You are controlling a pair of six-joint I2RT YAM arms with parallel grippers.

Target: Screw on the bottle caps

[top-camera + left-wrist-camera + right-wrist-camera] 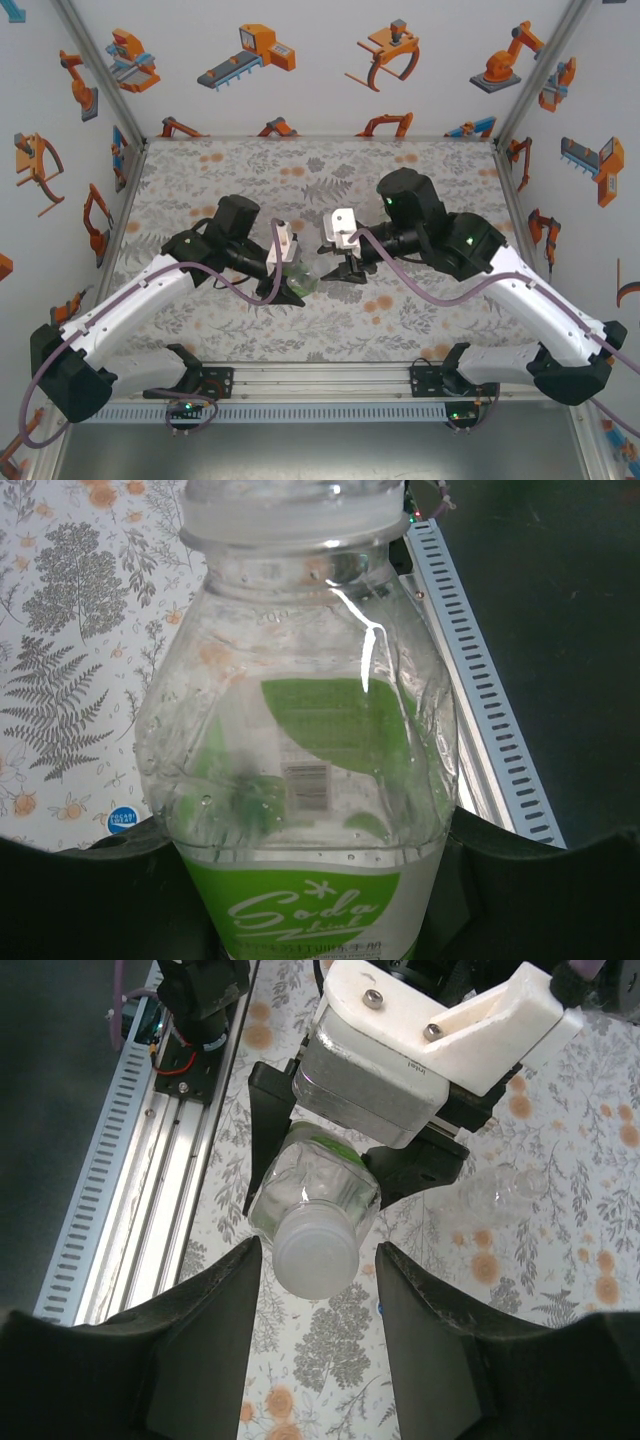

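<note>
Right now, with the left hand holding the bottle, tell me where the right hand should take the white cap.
Grip the white cap by its round side wall, a finger on each side, coming in along the axis of the bottle from the cap end. The left hand clamps the bottle's body, so the cap faces the open right hand.

Floral table (300,170) with blue cap (120,820)
</note>
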